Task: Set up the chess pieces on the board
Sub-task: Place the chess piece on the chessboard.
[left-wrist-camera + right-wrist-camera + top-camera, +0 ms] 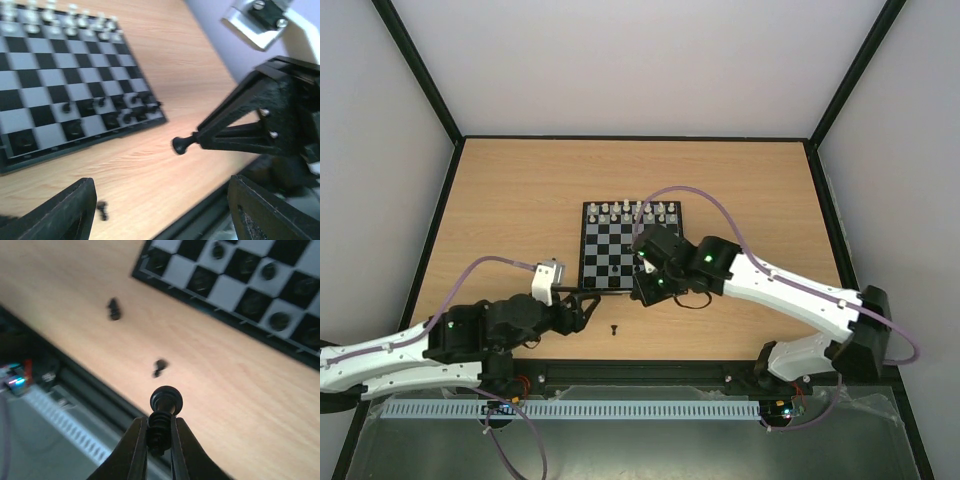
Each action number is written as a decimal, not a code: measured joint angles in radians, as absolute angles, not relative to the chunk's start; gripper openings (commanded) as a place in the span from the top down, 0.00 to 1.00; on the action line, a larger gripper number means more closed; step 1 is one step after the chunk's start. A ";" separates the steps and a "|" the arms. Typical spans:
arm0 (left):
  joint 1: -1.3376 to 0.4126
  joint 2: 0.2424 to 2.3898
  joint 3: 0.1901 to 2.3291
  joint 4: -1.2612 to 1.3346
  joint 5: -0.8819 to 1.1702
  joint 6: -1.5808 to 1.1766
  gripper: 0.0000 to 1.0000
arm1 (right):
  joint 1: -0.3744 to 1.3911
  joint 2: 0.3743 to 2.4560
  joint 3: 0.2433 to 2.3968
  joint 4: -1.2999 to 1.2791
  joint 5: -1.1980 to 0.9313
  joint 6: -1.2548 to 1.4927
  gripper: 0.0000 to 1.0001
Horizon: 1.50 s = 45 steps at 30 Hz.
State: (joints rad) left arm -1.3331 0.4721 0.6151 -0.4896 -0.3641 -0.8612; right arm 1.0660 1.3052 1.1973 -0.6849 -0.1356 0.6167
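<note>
Pale wood-grain surface [520, 200], edged by a thin black frame and closed in by plain white walls [380, 150], with black corner posts [420, 70] slanting up at either side. Along the near edge, a grey slotted rail [570, 410] in front of the arm bases. Purple cables [720, 205] looping over both arms.

Near the middle of the wood, the board [605, 250], lying flat and square to the edges. Along its far rows, the white pieces [635, 210], upright. On its near rows, seen from the left wrist, a cluster of black pieces [125, 112], blurred, some perhaps tipped.

Off the board, on bare wood near its near edge, two loose black pieces [114, 309], well apart from each other and apparently lying on their sides.

Right jaws closed on a black pawn [166, 400], pinched by its head between the fingers [137, 450], base pointing outward, hanging above bare wood just off the board's near edge.

Left jaws spread wide, holding nothing, low over the wood just left of the board's near left corner.
</note>
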 measured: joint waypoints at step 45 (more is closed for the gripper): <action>-1.274 0.582 0.640 -0.701 -0.654 -1.076 0.22 | 1.031 1.815 1.327 -0.547 0.206 0.534 0.99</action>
State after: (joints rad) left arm -1.2736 0.5823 0.6395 -0.7013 -0.6544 -1.0760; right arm 1.0306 1.8153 1.3270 -0.5472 0.2062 0.5343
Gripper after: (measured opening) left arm 0.780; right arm 0.098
